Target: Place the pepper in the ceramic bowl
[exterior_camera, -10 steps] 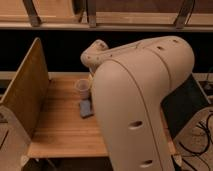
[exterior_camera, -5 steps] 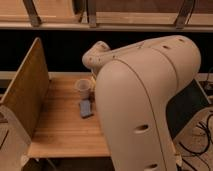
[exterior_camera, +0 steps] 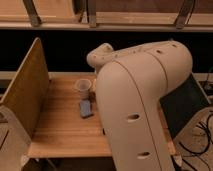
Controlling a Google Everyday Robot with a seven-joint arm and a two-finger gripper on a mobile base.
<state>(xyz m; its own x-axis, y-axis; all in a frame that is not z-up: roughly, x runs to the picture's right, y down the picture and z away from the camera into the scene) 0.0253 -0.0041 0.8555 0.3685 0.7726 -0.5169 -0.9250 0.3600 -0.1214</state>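
My arm's big white shell (exterior_camera: 140, 100) fills the middle and right of the camera view and hides most of the wooden table (exterior_camera: 60, 130). The gripper is behind the arm, out of view. The pepper and the orange-red ceramic bowl are hidden or out of view. On the visible table part stand a small pale translucent cup (exterior_camera: 83, 88) and, just in front of it, a small flat blue-grey object (exterior_camera: 86, 108).
A tall wooden side panel (exterior_camera: 27, 92) walls the table's left edge. A dark shelf with wooden rails (exterior_camera: 100, 20) runs behind the table. A dark panel (exterior_camera: 182, 107) and cables (exterior_camera: 200, 145) lie to the right of the arm.
The arm's shell has shifted slightly; the cup and the blue-grey object have stayed in place.
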